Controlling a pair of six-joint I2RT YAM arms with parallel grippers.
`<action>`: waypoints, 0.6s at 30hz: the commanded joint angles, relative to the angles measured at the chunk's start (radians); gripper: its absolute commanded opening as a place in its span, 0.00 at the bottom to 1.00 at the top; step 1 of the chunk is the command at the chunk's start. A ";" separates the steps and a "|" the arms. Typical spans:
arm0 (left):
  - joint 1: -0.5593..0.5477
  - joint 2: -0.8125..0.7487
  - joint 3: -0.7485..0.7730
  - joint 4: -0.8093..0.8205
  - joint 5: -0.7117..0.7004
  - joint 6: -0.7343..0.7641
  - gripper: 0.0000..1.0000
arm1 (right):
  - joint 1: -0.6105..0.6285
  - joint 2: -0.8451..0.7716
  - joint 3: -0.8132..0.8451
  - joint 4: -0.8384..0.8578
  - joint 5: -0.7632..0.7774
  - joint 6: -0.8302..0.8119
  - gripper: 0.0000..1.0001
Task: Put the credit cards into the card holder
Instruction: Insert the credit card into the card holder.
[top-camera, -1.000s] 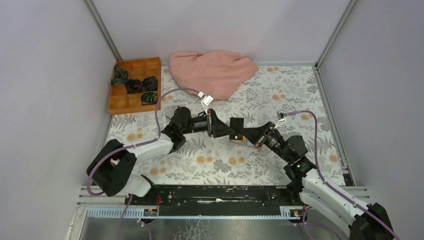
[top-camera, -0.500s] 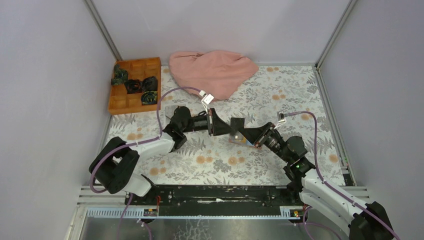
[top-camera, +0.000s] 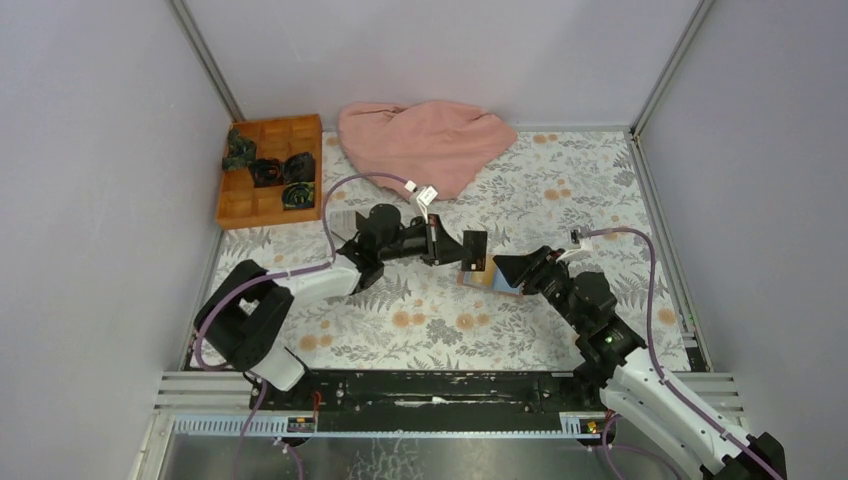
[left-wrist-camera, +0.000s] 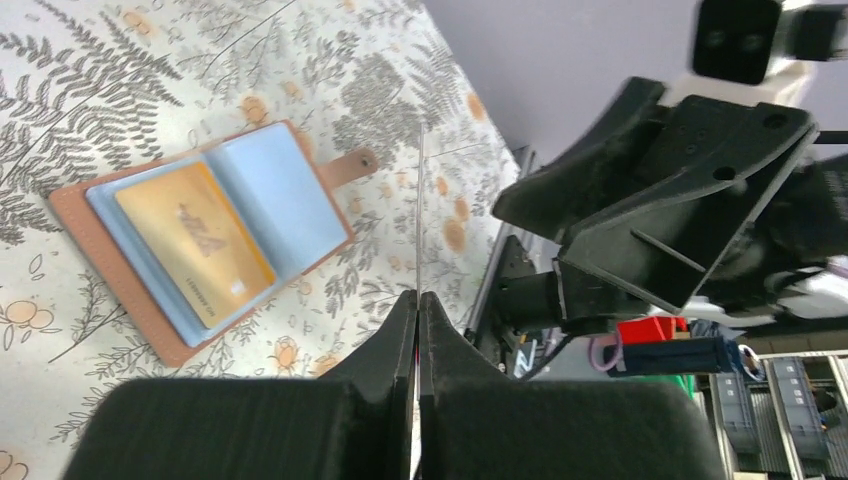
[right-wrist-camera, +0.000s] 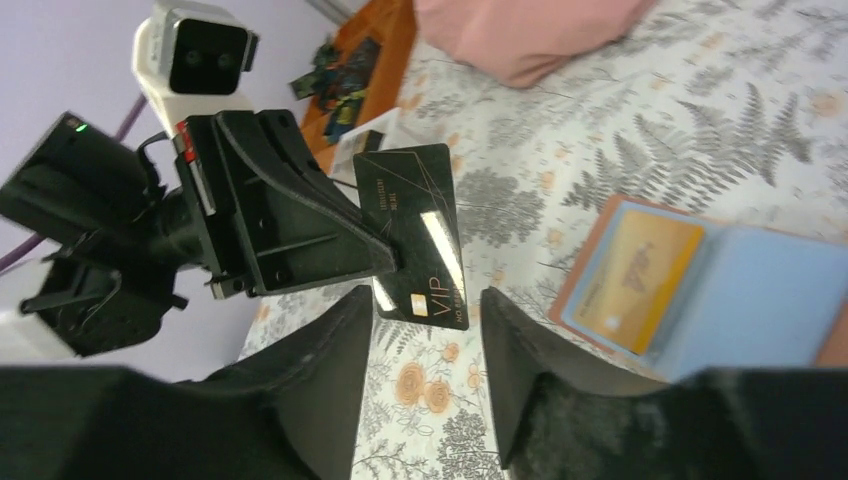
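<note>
I am clamping a black VIP card (right-wrist-camera: 420, 235) in my left pincer (left-wrist-camera: 417, 300).
I am holding it above the floral worktop (top-camera: 560, 180), my right pincer (right-wrist-camera: 425, 310) gaping just beside it, gripping nothing. Nearby on the worktop the brown card holder (left-wrist-camera: 275, 195) is lying open, a gold card (left-wrist-camera: 195, 245) showing in its sleeve.

Card handover. The left gripper (left-wrist-camera: 417, 300) now clamps the black card (right-wrist-camera: 418, 230), previously pinched by the right gripper (top-camera: 503, 263); the latter now stands with fingers spread, drawn back from the card.
</note>
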 joint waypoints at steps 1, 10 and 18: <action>-0.038 0.077 0.096 -0.134 -0.064 0.082 0.00 | 0.006 0.047 0.098 -0.162 0.165 -0.088 0.38; -0.083 0.253 0.212 -0.220 -0.084 0.112 0.00 | 0.006 0.235 0.193 -0.329 0.319 -0.126 0.00; -0.082 0.343 0.272 -0.273 -0.063 0.153 0.00 | 0.006 0.383 0.230 -0.369 0.361 -0.128 0.00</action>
